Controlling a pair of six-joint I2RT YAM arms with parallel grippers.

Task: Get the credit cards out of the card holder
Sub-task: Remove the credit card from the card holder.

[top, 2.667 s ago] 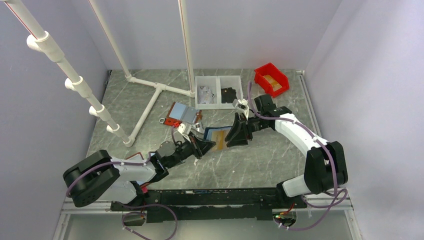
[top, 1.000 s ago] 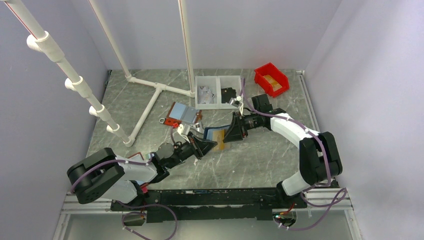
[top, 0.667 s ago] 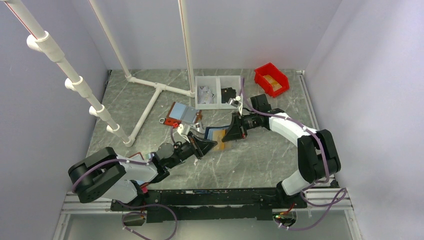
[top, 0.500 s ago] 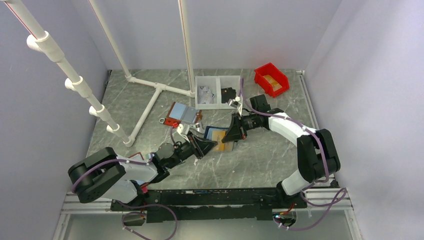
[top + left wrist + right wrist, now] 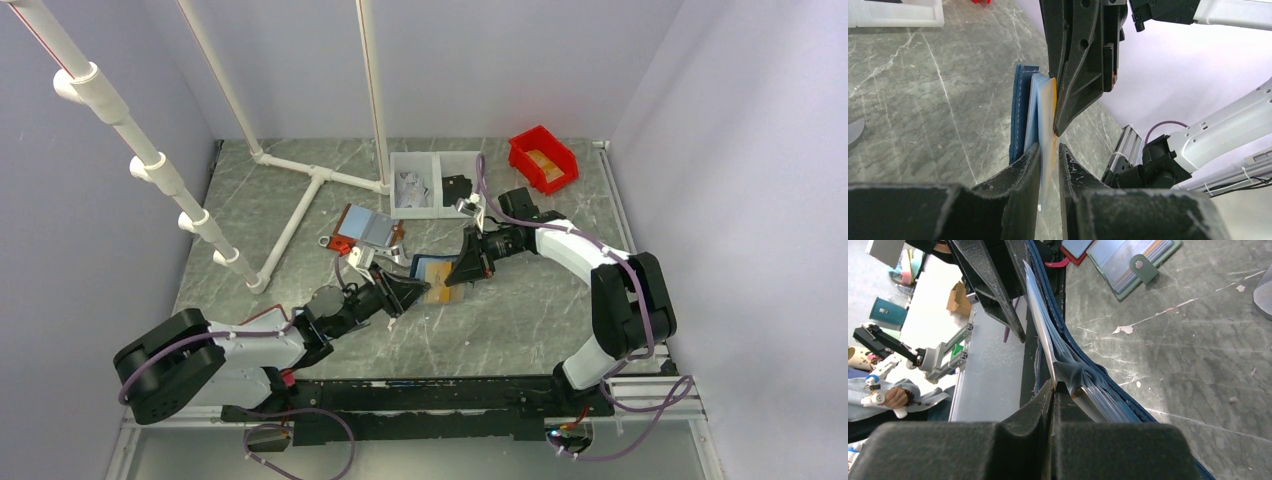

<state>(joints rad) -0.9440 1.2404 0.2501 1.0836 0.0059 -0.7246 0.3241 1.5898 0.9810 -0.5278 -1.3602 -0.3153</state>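
Reaching in from the near left, the left gripper [image 5: 1049,149] has its jaws a little apart. A pale-blue inner sheet of the card holder [image 5: 1019,115] lies between them; I cannot tell whether they press on it. The navy holder is lifted off the grey marble table [image 5: 520,310], about mid-table, standing on edge and spread between the two arms. From the far side the right gripper [image 5: 1053,387] comes in with its jaws clenched on the edge of the tan card [image 5: 1053,107], which is partly inside the holder's pockets. The black card cannot be made out.

On the table lie a green-edged holder [image 5: 1128,265] near the left arm and, just beyond, an open red-edged holder [image 5: 362,227]. Farther back stand a white two-compartment bin [image 5: 438,180], a red bin [image 5: 562,172] and a white pipe frame [image 5: 300,205].
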